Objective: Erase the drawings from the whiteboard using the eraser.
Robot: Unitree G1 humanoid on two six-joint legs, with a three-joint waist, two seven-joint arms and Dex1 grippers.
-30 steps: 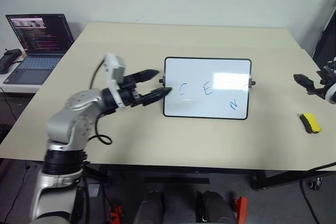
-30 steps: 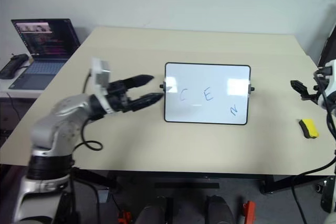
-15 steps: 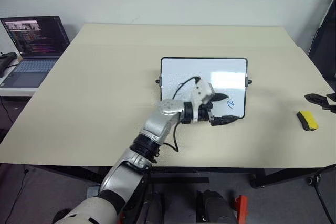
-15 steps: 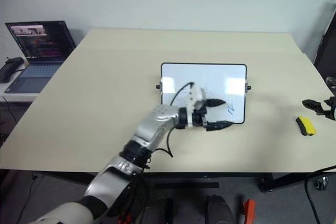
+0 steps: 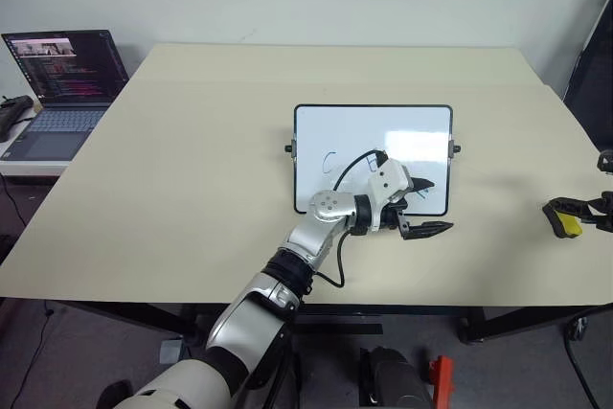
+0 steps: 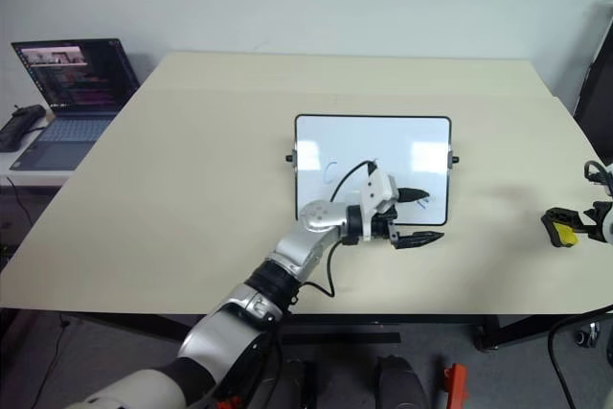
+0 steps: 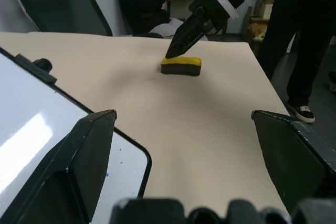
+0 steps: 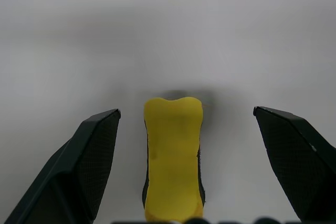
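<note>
The whiteboard lies at the table's middle, with a faint "C" of the drawings on its left half; my left arm covers the marks further right. My left gripper hovers open and empty at the board's front right corner, pointing right toward the eraser. The yellow eraser with a black base lies on the table near the right edge. My right gripper stands open just above it, one finger on each side, not touching. The left wrist view shows the eraser under the right gripper's fingers.
An open laptop sits on a side table to the left. Bare table surrounds the board. In the left wrist view a person in dark clothes stands past the table's right edge, with another person seated further back.
My left arm swung from the board's left side across it to the front right corner. My right gripper dropped down over the eraser. The head camera shifted a little.
</note>
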